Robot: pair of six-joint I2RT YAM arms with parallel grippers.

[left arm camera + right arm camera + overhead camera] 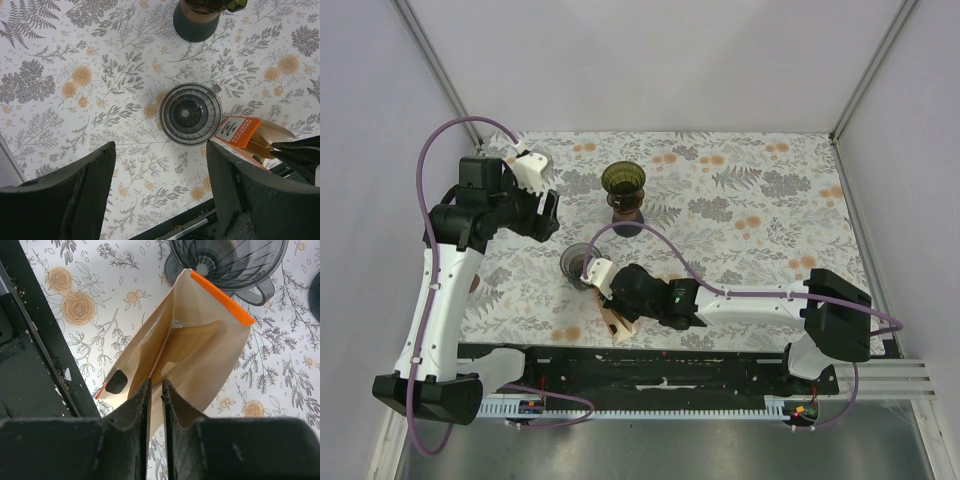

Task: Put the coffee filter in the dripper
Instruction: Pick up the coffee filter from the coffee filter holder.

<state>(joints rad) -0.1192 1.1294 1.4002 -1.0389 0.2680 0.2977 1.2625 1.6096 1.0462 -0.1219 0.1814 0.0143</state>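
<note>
The right fingers (140,410) are drawn almost together, pinching the edge of a brown coffee filter (192,347) that is still inside an open paper bag (142,340). The bag is just beside the glass dripper (190,113) on the flowered tabletop (60,125). The left fingers (227,175) stand wide apart above the dripper, holding nothing.

the table (760,200) has a white cloth printed with grey ferns and sprigs and pale orange flowers. the dripper (190,114) is smoky grey, see-through, ribbed in fine radial lines. the bag (200,380) is tan with bright orange bands, and the filter (192,345) inside is darker brown. at 1 o'clock of the dripper in the top view, the cup (623,180) is olive green on a dark base. the left arm (438,300) and right arm (760,300) are white and black, with purple cables (445,128).
</note>
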